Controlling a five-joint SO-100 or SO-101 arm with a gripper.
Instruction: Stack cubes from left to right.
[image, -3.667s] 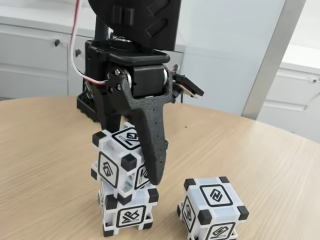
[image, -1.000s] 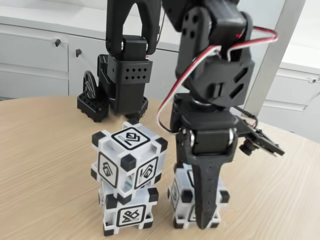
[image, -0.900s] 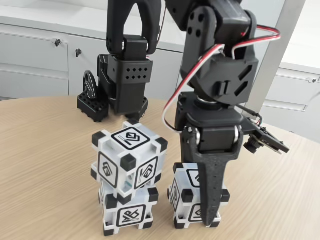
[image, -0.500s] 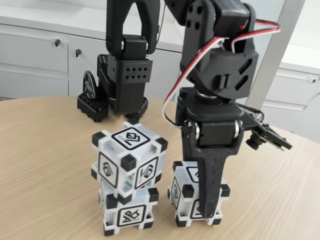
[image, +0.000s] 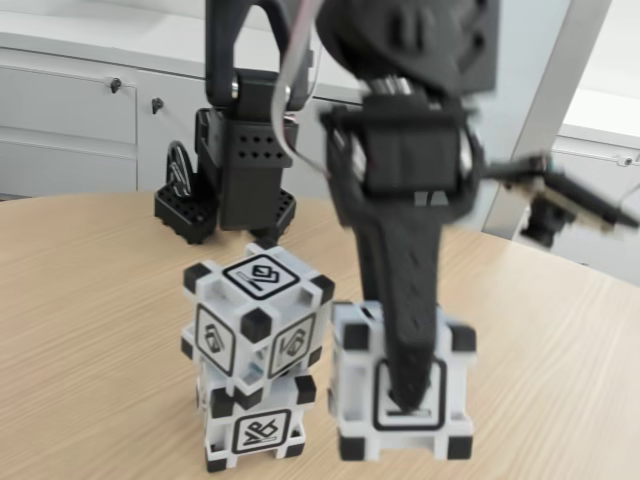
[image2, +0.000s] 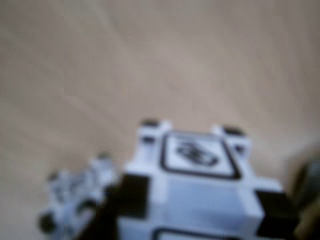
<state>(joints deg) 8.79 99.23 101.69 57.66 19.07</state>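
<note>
Three white plastic cubes with black corner blocks; each face carries a black-framed square glyph.

Fixed view: two cubes form a stack at left on the wooden table. Bottom cube (image: 255, 425) sits on the table, front glyph readable. Upper cube (image: 255, 320) rests on it, rotated about the vertical so one corner edge faces the camera and it overhangs the lower cube; top and two side glyphs visible.

Third cube (image: 403, 392) is just right of the stack, upright, one face square to the camera, motion-blurred; whether it touches the table cannot be told.

Wrist view: third cube (image2: 200, 175) blurred, top glyph visible; stack (image2: 75, 195) at lower left, indistinct.
</note>
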